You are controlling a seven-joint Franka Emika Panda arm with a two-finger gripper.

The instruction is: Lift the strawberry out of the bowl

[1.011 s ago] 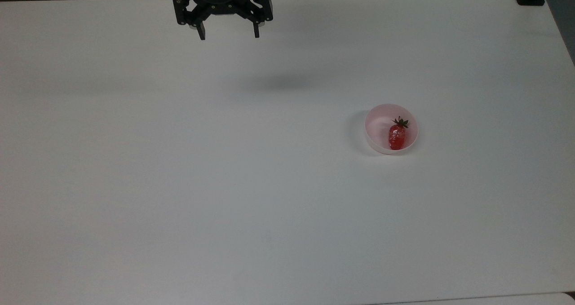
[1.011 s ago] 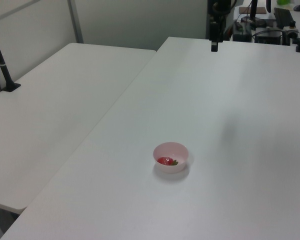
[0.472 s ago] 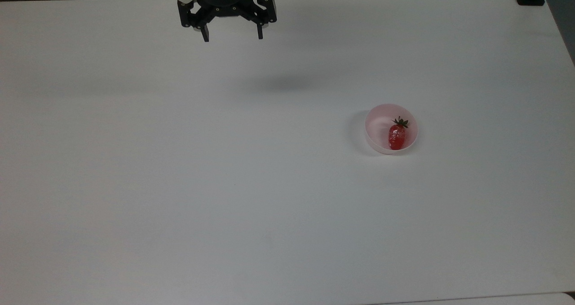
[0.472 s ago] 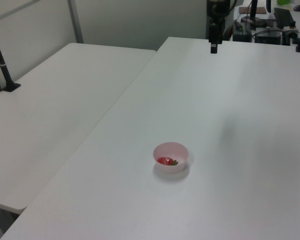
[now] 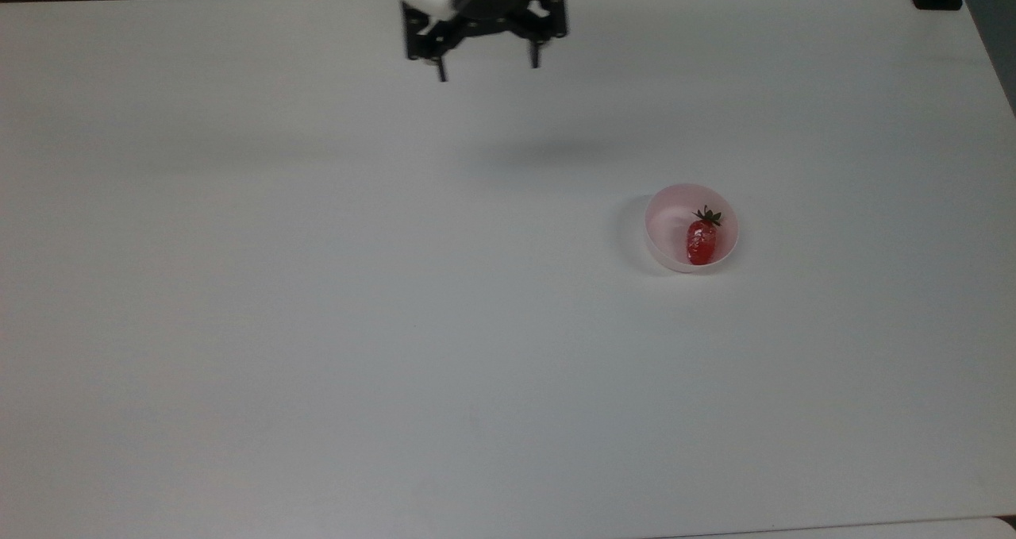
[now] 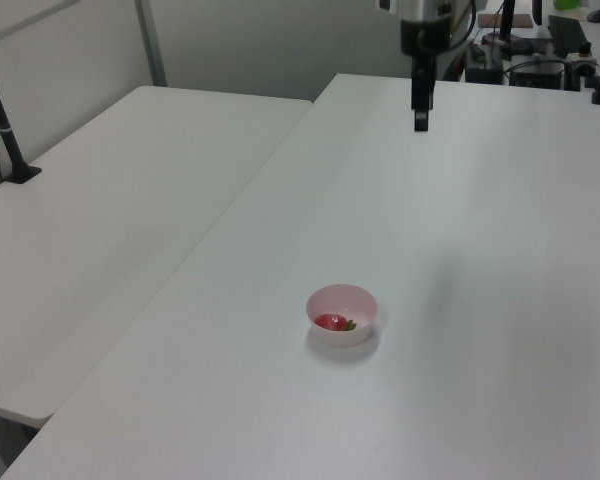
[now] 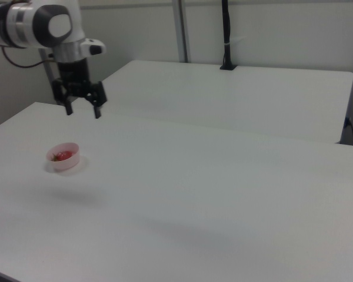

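- Top view shows my hand hanging above the table near its far edge, fingers spread apart and holding nothing.
- My target, the strawberry, lies inside the bowl, toward the top view's right side of it, leafy cap pointing away.
- Nothing is grasped yet: reaching, descending, closing and lifting all remain, as I judge it.

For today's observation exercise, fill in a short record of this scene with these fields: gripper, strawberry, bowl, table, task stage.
gripper: open, empty, in the air, far from the bowl
strawberry: red with green cap, lying inside the bowl
bowl: pale pink, upright on the table
table: white
task stage: strawberry not yet picked up
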